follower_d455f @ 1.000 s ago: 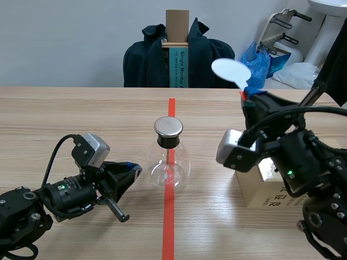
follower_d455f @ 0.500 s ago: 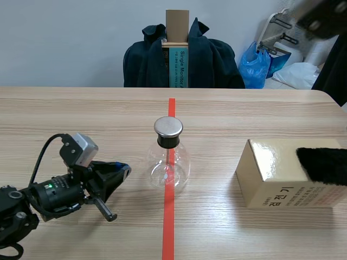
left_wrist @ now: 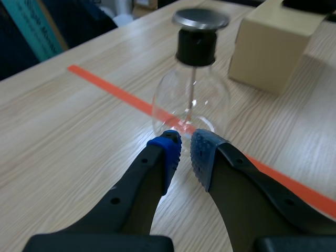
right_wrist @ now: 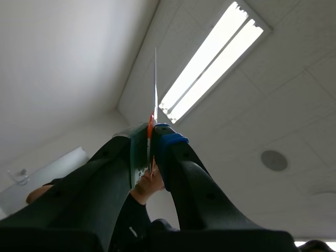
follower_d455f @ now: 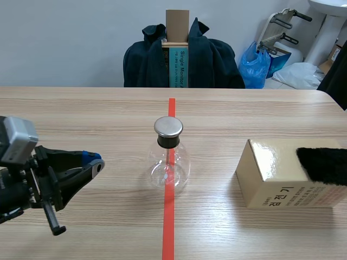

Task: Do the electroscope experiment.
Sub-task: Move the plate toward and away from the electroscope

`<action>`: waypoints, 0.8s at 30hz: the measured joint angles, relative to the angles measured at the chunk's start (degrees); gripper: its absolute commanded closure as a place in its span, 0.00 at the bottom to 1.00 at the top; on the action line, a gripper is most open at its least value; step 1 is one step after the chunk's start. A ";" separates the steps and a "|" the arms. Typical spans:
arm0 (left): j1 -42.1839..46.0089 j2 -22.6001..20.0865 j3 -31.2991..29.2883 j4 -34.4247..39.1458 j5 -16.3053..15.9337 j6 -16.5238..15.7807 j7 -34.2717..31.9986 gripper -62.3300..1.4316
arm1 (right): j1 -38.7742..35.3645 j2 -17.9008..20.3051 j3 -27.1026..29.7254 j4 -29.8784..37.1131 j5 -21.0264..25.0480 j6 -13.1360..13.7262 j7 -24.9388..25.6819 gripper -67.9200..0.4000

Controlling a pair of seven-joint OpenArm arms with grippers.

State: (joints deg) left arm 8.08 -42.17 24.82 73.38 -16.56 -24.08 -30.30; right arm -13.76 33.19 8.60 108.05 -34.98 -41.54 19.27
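A pale wooden table [follower_d455f: 81, 108] is running away from the robot toward a grey wall, and an orange-red tape line is crossing it lengthwise. The flask [follower_d455f: 169, 162], clear and round-bellied, is standing upright right on that line, at the middle of the table, wearing a black collar and a flat metal cap [follower_d455f: 168, 127]. To the right of the flask, apart from it, a tan box [follower_d455f: 271, 179] is lying on the table with a piece of black fur [follower_d455f: 325, 165] resting on its top. Behind the flask, past the far edge, a dark jacket [follower_d455f: 206, 59] is hanging over a chair. To the left of the flask, the left gripper [left_wrist: 185, 149] is hovering low and pointing at the glass belly, its blue pads [left_wrist: 168, 151] drawn almost together and grasping nothing. The right gripper [right_wrist: 151, 152] is showing only in its own wrist view, well above the flask and aiming up at a ceiling lamp [right_wrist: 210, 68]; it is pinching a thin white paddle [right_wrist: 155, 89], seen edge-on, by its orange end.
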 measured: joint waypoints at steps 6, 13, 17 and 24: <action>12.04 -3.32 -8.87 14.10 0.02 -1.31 0.04 0.74 | -13.03 -0.02 3.34 -0.15 5.90 0.90 4.42 0.98; 26.38 -3.87 -19.58 25.51 0.04 -1.25 1.25 0.25 | -23.58 -3.26 4.04 -5.01 4.83 2.05 10.29 0.98; 32.26 -3.85 -23.98 28.70 0.07 -1.07 1.14 0.00 | -26.86 -7.26 4.02 -12.22 1.79 3.85 15.50 0.98; 38.10 -3.85 -30.16 30.36 0.04 -0.59 1.33 0.00 | -26.23 -12.61 4.02 -22.71 -6.51 3.76 23.21 0.98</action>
State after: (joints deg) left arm 46.17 -46.02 -5.34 103.74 -16.51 -24.67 -28.97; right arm -39.99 20.58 12.62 85.34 -41.50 -37.78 42.48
